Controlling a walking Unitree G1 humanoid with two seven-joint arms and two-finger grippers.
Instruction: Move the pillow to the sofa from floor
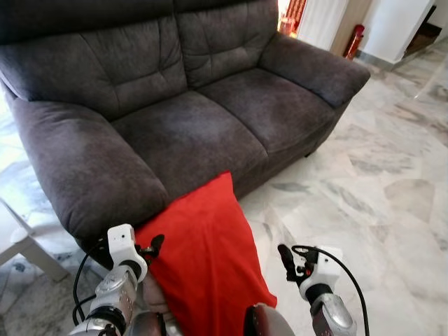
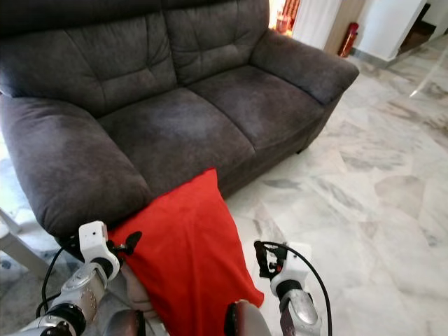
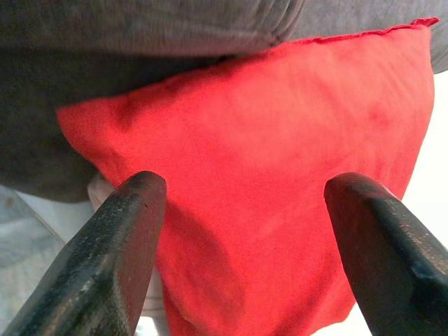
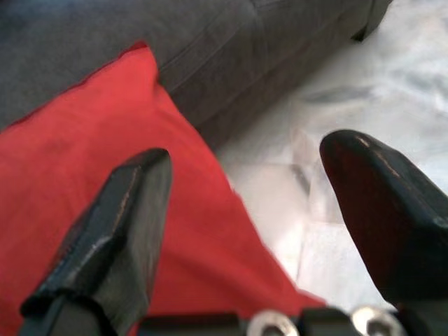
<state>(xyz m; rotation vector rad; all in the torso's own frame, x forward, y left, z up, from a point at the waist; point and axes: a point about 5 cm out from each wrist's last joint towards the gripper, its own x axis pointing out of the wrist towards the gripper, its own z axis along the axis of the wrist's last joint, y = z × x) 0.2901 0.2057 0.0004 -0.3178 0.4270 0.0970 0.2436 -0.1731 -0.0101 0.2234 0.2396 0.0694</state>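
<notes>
1. One square red fabric pillow (image 1: pixel 203 252) leaned on the marble floor (image 1: pixel 364 203), its top corner against the front of the dark grey two-seat suede sofa (image 1: pixel 182 126).
2. The left tool (image 3: pixel 245 238) hovered before the pillow, fingers spread apart, holding nothing.
3. The right tool (image 4: pixel 245 210) hung near the pillow's edge, likewise spread wide.

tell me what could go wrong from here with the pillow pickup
1. The red pillow leans against the front of the sofa, with both tools open: the left tool at its edge, the right tool beside it over the marble floor. A one-sided pinch may let the soft fabric slip.
2. Lifting could snag the pillow's top corner on the seat cushion edge.
</notes>
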